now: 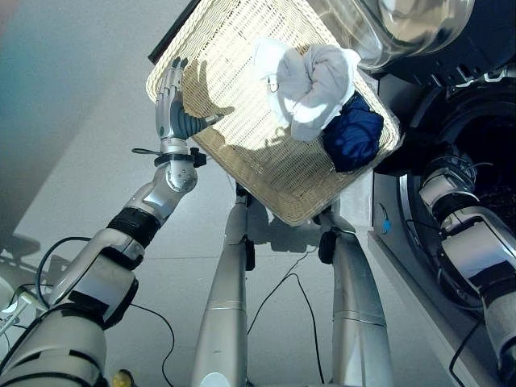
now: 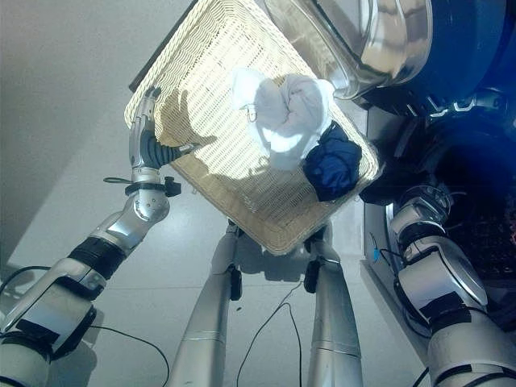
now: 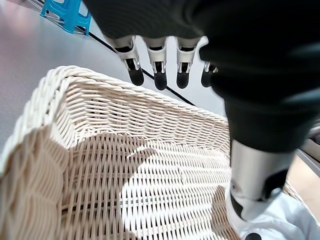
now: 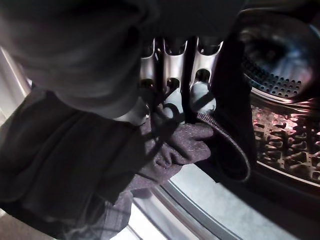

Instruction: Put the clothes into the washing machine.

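your right robot hand [image 4: 170, 95] is nearest the job: in its wrist view the fingers are curled and pinching a dark garment [image 4: 100, 160], which hangs off them right at the washing machine [image 1: 476, 153] opening, with the perforated drum [image 4: 280, 135] just past it. so the step in hand looks like loading that one piece. next move, as i judge it: push the hand further in over the rim, let go so the cloth drops inside the drum and not on the lip, then pull out clean. in the eye views the right forearm reaches into the dark opening. left robot hand [image 1: 172, 101] is up at the left corner of the wicker basket [image 1: 242, 169], fingers straight and relaxed over the rim, thumb out, holding nothing; can't tell whether it touches the weave. still in the basket: a white bundle of clothes [image 1: 310, 81] and a dark blue garment [image 1: 352, 137] touching it, both on the machine side. the open round machine door [image 1: 403, 24] sits above the basket's far corner.
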### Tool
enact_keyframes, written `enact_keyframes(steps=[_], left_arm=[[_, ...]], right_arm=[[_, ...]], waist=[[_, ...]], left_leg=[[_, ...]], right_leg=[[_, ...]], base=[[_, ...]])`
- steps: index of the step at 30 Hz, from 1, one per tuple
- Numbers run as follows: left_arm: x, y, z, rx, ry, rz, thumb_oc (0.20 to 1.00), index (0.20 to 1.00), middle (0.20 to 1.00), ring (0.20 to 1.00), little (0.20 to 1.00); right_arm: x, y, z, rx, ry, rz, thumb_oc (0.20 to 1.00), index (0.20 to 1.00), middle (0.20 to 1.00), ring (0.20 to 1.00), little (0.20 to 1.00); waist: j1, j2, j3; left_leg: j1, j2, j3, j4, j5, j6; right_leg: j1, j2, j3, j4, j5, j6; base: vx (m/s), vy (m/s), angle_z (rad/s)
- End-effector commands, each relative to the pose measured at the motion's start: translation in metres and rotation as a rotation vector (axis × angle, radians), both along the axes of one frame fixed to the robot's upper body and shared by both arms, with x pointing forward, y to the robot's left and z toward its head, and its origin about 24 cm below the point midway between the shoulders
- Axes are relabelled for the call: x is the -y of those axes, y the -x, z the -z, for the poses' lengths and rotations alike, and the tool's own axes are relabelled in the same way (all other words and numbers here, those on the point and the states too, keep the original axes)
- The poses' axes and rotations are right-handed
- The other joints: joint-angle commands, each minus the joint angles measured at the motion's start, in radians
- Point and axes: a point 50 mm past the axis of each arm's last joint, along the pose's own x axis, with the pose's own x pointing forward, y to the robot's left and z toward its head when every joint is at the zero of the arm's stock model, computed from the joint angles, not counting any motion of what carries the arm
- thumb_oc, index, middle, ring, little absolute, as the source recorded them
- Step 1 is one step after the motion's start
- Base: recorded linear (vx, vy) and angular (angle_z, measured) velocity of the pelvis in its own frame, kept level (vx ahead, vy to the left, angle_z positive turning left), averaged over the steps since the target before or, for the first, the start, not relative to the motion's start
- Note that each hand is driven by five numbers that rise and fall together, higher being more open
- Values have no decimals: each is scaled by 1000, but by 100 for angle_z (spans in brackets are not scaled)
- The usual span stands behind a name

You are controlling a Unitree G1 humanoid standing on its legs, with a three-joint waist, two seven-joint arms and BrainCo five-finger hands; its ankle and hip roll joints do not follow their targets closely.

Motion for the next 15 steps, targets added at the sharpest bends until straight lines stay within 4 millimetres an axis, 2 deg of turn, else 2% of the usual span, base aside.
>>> enact_keyframes(steps=[1,5,6,8,9,11,12,15], left_arm=[[16,2,-17,88,32,48,1000,1000,1000,1000,1000],[16,3,-17,87,32,49,1000,1000,1000,1000,1000],[17,3,-17,87,32,51,1000,1000,1000,1000,1000],[17,3,-17,87,33,51,1000,1000,1000,1000,1000],[16,3,-17,84,33,49,1000,1000,1000,1000,1000],[14,4,-17,81,36,45,1000,1000,1000,1000,1000],[10,4,-17,79,38,37,1000,1000,1000,1000,1000],[-2,7,-13,73,43,11,1000,1000,1000,1000,1000]], right_arm=[[20,11,-2,-41,66,49,200,200,200,200,200],[20,11,1,-12,18,47,200,200,200,200,200],[19,11,4,39,-71,46,200,200,200,200,200],[18,10,5,71,-116,44,200,200,200,200,200],[15,9,10,166,-288,47,200,200,200,200,200],[14,7,11,243,-407,56,200,200,200,200,200],[13,8,15,344,-598,74,200,200,200,200,200],[24,16,22,592,-868,173,200,200,200,200,200]], waist=[[-5,67,-19],[-6,67,-19],[-6,66,-19],[-7,66,-19],[-8,64,-19],[-9,62,-19],[-13,56,-19],[-24,37,-19]], left_leg=[[-28,-78,44,136,-133,24],[-29,-78,44,133,-131,24],[-28,-79,42,132,-132,24],[-29,-78,42,132,-132,24],[-30,-78,42,135,-135,23],[-28,-77,42,135,-136,22],[-26,-75,42,139,-139,19],[-26,-68,41,151,-148,16]], right_leg=[[66,46,-28,-345,273,122],[64,47,-27,-346,274,122],[63,49,-25,-346,275,122],[62,50,-25,-345,275,122],[61,52,-24,-342,273,121],[62,52,-24,-341,272,121],[64,54,-22,-339,271,121],[67,59,-18,-330,267,122]], base=[[0,0,0],[0,0,0],[0,0,0],[0,0,0],[0,0,0],[0,0,0],[0,0,0],[0,0,0]])
